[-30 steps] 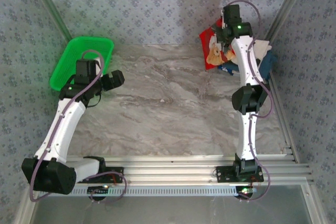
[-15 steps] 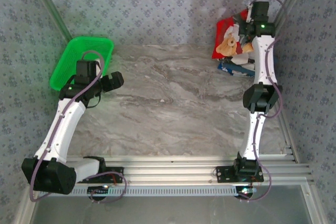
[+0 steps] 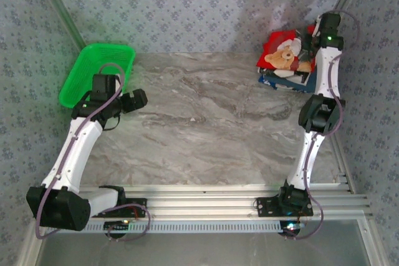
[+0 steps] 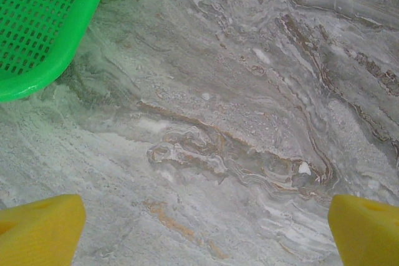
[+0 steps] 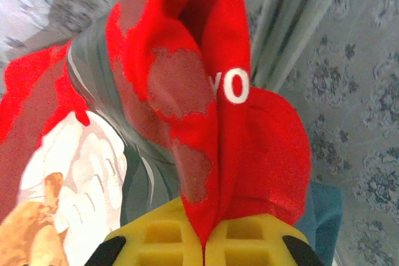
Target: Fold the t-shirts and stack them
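The right gripper (image 5: 202,241) has its yellow fingers (image 5: 162,235) pinched tight on a fold of the red t-shirt (image 5: 212,54), whose bear print shows at one side. The right arm (image 3: 323,85) reaches almost straight to the far right corner, holding the shirt over the folded white and dark blue shirts (image 3: 282,81). The left gripper (image 4: 199,228) hangs spread wide and empty above the table (image 4: 249,91), with the left arm (image 3: 78,147) bent, near the green basket (image 4: 37,23).

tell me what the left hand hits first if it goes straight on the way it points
Most likely the bare marble table, though depth is unclear; the open left hand aims past the green basket's corner.
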